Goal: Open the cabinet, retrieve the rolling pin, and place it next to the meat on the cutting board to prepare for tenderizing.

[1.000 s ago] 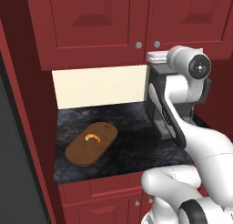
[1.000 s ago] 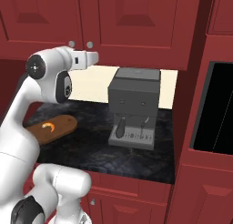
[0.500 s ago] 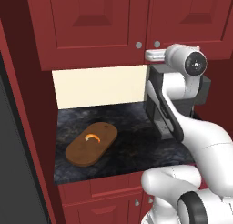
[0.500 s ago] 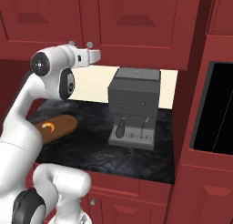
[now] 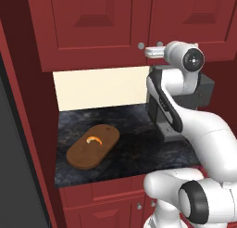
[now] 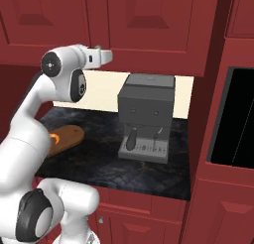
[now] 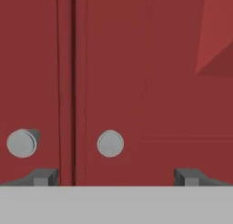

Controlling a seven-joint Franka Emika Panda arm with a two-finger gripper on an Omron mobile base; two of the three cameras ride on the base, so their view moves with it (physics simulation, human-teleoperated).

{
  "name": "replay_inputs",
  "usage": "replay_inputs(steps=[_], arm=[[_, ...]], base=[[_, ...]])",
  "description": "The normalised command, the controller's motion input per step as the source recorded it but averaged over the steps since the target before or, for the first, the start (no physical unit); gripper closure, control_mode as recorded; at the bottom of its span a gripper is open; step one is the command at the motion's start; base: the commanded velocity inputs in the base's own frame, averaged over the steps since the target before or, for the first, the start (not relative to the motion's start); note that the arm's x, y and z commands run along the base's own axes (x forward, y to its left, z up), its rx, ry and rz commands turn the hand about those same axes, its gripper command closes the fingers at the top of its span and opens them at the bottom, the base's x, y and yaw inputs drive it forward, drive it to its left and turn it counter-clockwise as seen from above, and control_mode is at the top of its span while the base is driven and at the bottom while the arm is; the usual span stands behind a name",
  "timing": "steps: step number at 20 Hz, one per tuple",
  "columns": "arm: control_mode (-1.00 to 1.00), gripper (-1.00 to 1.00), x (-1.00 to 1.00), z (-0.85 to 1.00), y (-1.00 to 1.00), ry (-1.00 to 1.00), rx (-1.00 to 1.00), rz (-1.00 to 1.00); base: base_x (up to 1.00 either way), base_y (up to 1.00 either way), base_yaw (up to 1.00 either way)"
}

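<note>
1. Reaching up toward the cabinet (image 5: 97, 28), the gripper (image 7: 113, 175) sits just in front of the lower edge of the closed double doors, near the seam between them.
2. Its fingertips (image 7: 43, 176) stand wide apart in the hand view, with nothing between them, so the jaws are spread and hold nothing.
3. Two round silver knobs face the hand: the left knob (image 7: 21, 142) lies to the left of the door seam, and the right knob (image 7: 110, 143) lies to the right of it, roughly midway between the fingers.
4. Whether the fingers touch the door cannot be told.
5. Both doors are shut, so the rolling pin is hidden.
6. On the dark counter (image 5: 139, 153) below, the cutting board (image 5: 92, 146) lies flat at the left, well apart from the gripper.
7. The meat (image 5: 94, 139) rests on the far half of the board.
8. A dark coffee machine (image 6: 146, 114) stands on the counter to the right of the board, partly behind the arm in the left base view.
</note>
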Motion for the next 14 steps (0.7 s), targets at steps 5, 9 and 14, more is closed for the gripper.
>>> replay_inputs(steps=[5, 9, 14], arm=[[-1.0, -1.0, 0.23, 0.21, -0.01, 0.0, 0.0, 0.0], [-1.0, -1.0, 0.16, 0.03, 0.0, 0.0, 0.0, 0.0], [-1.0, -1.0, 0.02, -0.02, 0.0, 0.0, 0.0, 0.0]], base=[[0.0, 0.0, 0.0], [0.0, 0.0, 0.0], [0.0, 0.0, 0.0]])
